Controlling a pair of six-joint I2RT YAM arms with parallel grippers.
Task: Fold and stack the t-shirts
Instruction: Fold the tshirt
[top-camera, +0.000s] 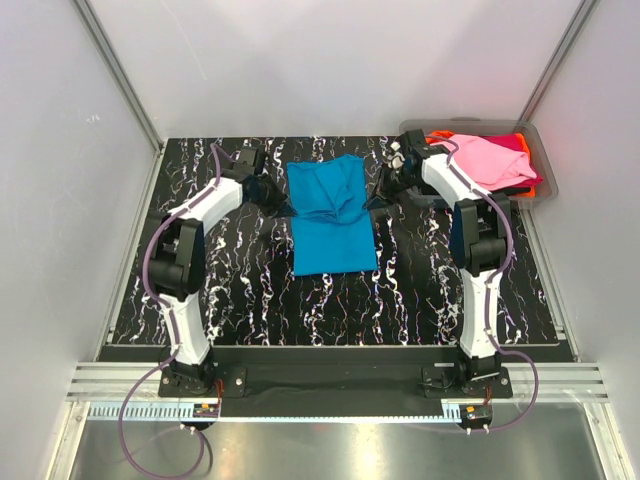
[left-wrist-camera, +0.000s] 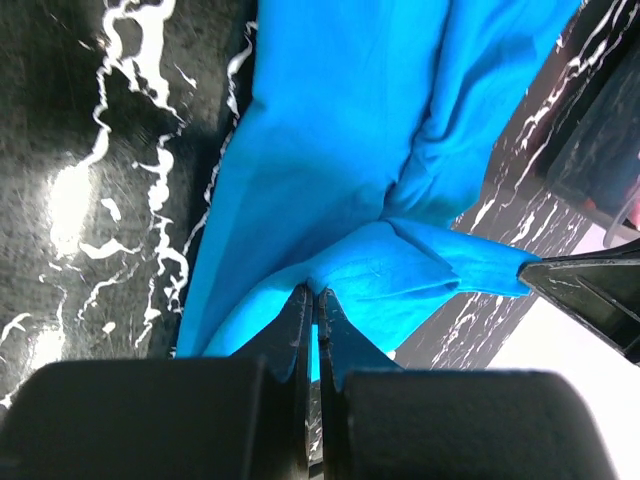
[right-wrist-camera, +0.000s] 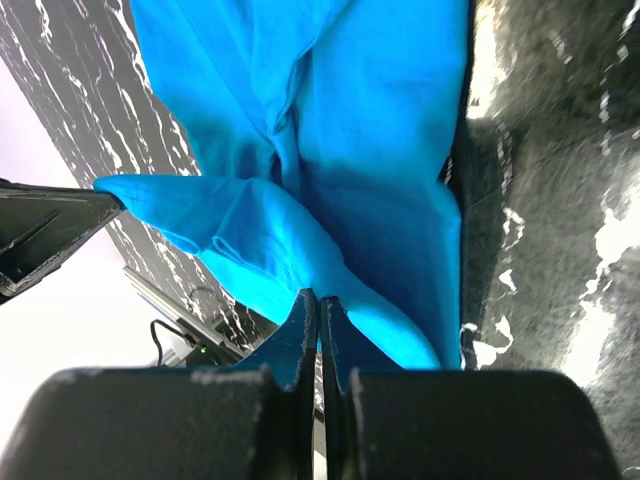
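Observation:
A turquoise-blue t-shirt (top-camera: 331, 215) lies on the black marbled table, its far half bunched and partly folded over. My left gripper (top-camera: 283, 205) is shut on the shirt's left edge; in the left wrist view the cloth (left-wrist-camera: 330, 150) is pinched between the closed fingertips (left-wrist-camera: 316, 293). My right gripper (top-camera: 381, 197) is shut on the shirt's right edge; in the right wrist view the blue cloth (right-wrist-camera: 330, 150) runs into the closed tips (right-wrist-camera: 320, 297). A light pink t-shirt (top-camera: 495, 160) lies on top of orange and magenta ones in the bin.
A clear grey plastic bin (top-camera: 543, 190) stands at the back right corner of the table, behind my right arm. White walls enclose the table on three sides. Bare marbled table (top-camera: 250, 290) lies in front of the shirt.

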